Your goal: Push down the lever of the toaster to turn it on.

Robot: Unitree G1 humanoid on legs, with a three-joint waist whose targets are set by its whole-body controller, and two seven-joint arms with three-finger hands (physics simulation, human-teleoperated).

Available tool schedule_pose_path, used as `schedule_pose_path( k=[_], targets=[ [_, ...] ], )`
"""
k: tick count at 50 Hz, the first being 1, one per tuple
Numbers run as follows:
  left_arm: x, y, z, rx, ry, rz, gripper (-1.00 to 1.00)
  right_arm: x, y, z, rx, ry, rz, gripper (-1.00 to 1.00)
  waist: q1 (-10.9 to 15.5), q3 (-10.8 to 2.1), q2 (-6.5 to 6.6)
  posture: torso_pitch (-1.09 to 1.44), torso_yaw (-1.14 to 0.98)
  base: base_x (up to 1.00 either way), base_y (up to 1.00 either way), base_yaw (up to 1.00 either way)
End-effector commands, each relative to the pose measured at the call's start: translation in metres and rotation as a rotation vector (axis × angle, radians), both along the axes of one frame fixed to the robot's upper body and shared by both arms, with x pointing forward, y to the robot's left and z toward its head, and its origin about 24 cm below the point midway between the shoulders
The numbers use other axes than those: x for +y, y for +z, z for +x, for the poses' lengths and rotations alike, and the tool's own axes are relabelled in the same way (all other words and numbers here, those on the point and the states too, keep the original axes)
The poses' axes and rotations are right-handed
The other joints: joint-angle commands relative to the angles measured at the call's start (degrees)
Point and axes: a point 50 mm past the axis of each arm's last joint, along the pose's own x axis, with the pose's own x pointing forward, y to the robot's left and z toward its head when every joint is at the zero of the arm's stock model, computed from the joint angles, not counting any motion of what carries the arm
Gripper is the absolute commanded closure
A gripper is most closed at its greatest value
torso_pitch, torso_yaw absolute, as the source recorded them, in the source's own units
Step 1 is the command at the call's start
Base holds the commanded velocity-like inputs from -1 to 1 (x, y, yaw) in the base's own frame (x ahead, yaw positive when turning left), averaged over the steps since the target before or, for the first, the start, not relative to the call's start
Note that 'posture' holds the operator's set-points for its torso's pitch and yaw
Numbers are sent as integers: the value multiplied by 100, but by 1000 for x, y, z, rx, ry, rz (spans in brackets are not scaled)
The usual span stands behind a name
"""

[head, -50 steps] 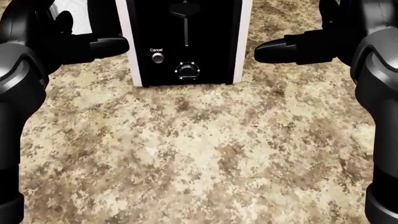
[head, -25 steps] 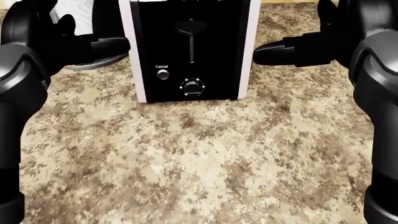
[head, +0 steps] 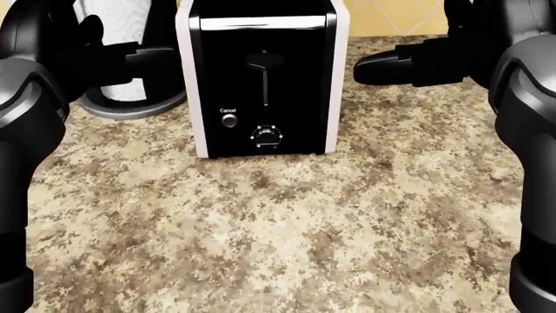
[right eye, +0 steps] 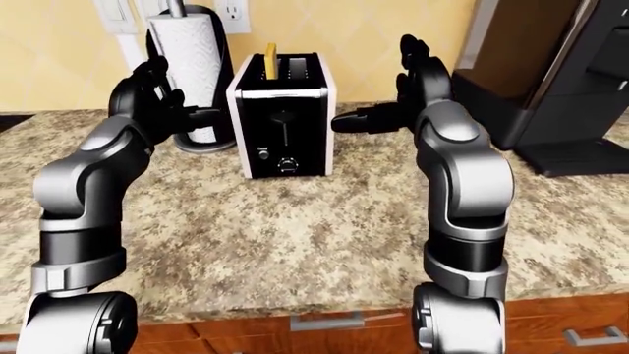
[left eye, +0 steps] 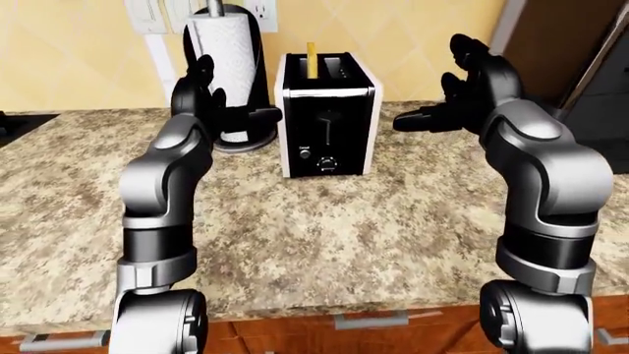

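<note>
The toaster (head: 265, 78) has a black face and white sides and stands upright on the speckled counter (head: 278, 228). Its lever (head: 264, 62) sits at the top of the vertical slot, above the Cancel button (head: 229, 120) and a dial (head: 266, 135). A yellow slice (left eye: 310, 59) sticks up from the top. My left hand (left eye: 212, 92) is open and hovers left of the toaster, apart from it. My right hand (left eye: 452, 88) is open and hovers to its right, one finger (head: 391, 65) pointing at the toaster without touching it.
A paper towel roll on a dark holder (left eye: 228, 66) stands just left of the toaster, behind my left hand. A dark appliance (right eye: 580, 88) stands at the far right of the counter. The counter's near edge runs along the bottom above wooden drawers (left eye: 363, 324).
The camera has tilted up, so the toaster sits lower in the head view and its top and the paper towel holder now show. Both hands keep about the same places beside it.
</note>
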Motion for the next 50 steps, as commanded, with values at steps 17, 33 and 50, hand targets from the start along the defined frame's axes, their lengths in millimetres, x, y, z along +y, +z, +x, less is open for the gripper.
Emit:
schedule_pose_path(
  k=[17,33,50],
  targets=[
    [-1,22,-3,-100,-5,-5,-100,3,15,-3,-86,4,-3,-100,2,-666,19,-32,0,0,0,0],
    [1,24,-3,-119,9,7,-100,14,15,-3,-86,42,-9,-100,28,-989,22,-37,0,0,0,0],
    [1,26,-3,-124,12,3,-100,52,40,-22,-145,158,-60,-100,19,-1006,54,-37,0,0,0,0]
  ],
)
